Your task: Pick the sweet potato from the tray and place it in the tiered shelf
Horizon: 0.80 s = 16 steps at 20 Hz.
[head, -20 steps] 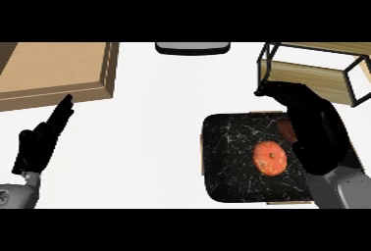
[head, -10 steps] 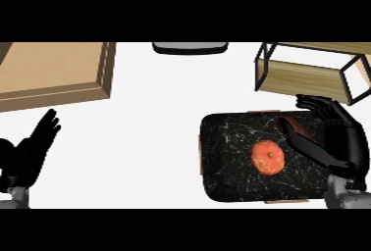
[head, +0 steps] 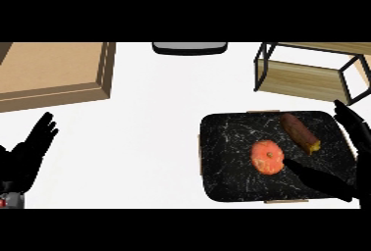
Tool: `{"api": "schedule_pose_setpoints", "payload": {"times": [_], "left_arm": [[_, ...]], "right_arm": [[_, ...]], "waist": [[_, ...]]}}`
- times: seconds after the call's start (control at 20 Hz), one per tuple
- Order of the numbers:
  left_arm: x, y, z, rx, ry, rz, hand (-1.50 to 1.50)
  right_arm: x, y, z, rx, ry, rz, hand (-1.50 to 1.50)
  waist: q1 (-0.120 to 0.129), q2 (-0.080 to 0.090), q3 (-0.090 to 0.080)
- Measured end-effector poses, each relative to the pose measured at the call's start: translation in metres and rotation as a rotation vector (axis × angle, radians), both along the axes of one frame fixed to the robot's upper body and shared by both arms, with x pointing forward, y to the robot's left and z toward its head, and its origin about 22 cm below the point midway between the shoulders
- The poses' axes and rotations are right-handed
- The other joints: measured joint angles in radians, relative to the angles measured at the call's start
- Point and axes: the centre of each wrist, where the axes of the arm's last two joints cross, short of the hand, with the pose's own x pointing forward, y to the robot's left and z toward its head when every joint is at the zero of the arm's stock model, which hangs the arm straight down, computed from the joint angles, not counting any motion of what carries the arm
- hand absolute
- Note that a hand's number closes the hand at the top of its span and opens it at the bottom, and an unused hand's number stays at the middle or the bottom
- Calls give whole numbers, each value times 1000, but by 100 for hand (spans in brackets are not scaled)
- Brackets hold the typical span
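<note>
A brown sweet potato lies on the black marbled tray, near its upper right. Beside it on the tray rests a round orange fruit. My right hand is open at the tray's right side, thumb stretched to the fruit's right edge and fingers up past the tray's right edge; the sweet potato lies between them, untouched. The tiered shelf, a black frame with wooden boards, stands at the upper right behind the tray. At the lower left, my left hand rests open, fingers up.
A large wooden box fills the upper left. A dark grey object sits at the counter's far edge, middle. White countertop lies between the box and the tray.
My right hand has drawn back down and to the right, away from the shelf, uncovering the sweet potato on the tray. My left hand has lowered toward the bottom left corner.
</note>
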Motion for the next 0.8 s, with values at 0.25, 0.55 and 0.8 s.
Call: {"api": "schedule_pose_setpoints", "payload": {"times": [0.25,0.55,0.8], "left_arm": [[-1,-3,0,-5,0,-2,0],[2,-2,-3,-5,-1,-12,0],[7,-4,-2,-7,-4,-22,0]], "right_arm": [[-12,-10,26,-208,207,-1,-150],[-11,-9,49,-471,470,91,-150],[7,-1,59,-609,585,114,-150]], "waist": [[4,1,-1],[17,6,0],[22,7,1]]}}
